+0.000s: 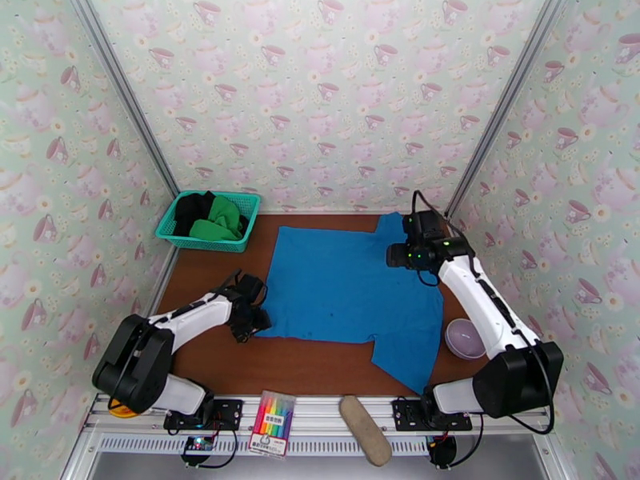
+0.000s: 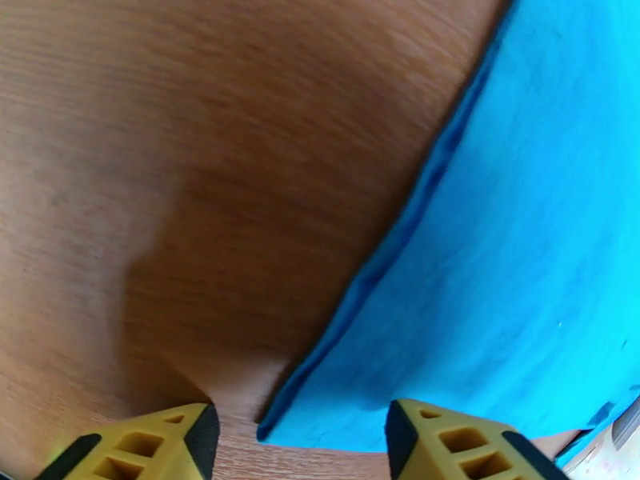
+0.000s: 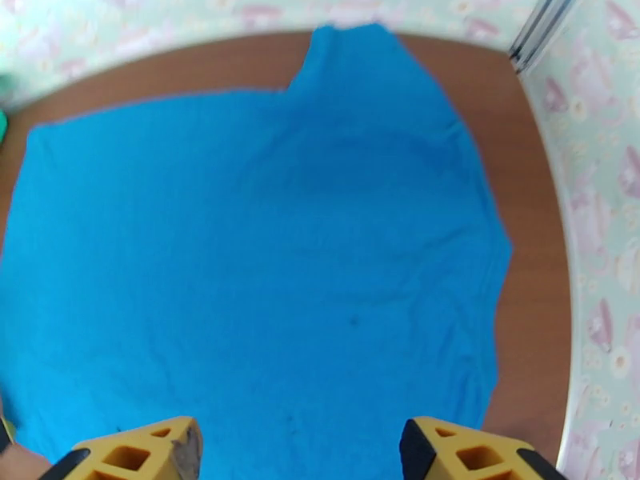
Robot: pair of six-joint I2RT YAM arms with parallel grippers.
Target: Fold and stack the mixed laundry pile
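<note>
The bright blue garment [image 1: 344, 290] of the mixed laundry pile lies spread flat on the brown table [image 1: 216, 274], one sleeve toward the far right and one at the near right. The green garment [image 1: 220, 222] and the black garment [image 1: 192, 211] lie bunched in the teal basket [image 1: 204, 243]. My left gripper [image 1: 258, 323] is low at the shirt's near-left corner. In the left wrist view its jaws [image 2: 300, 446] stand open, with the corner of the blue cloth [image 2: 512, 258] lying between the yellow fingertips [image 2: 172, 442]. My right gripper [image 1: 394, 256] hovers open over the shirt's far-right part [image 3: 264, 258], fingertips [image 3: 156, 454] apart and holding nothing.
A purple bowl [image 1: 464, 338] sits at the right table edge beside the right arm. A pack of coloured markers [image 1: 272, 424] and a beige oblong object [image 1: 365, 430] lie on the front rail. Patterned walls close in the left, back and right sides.
</note>
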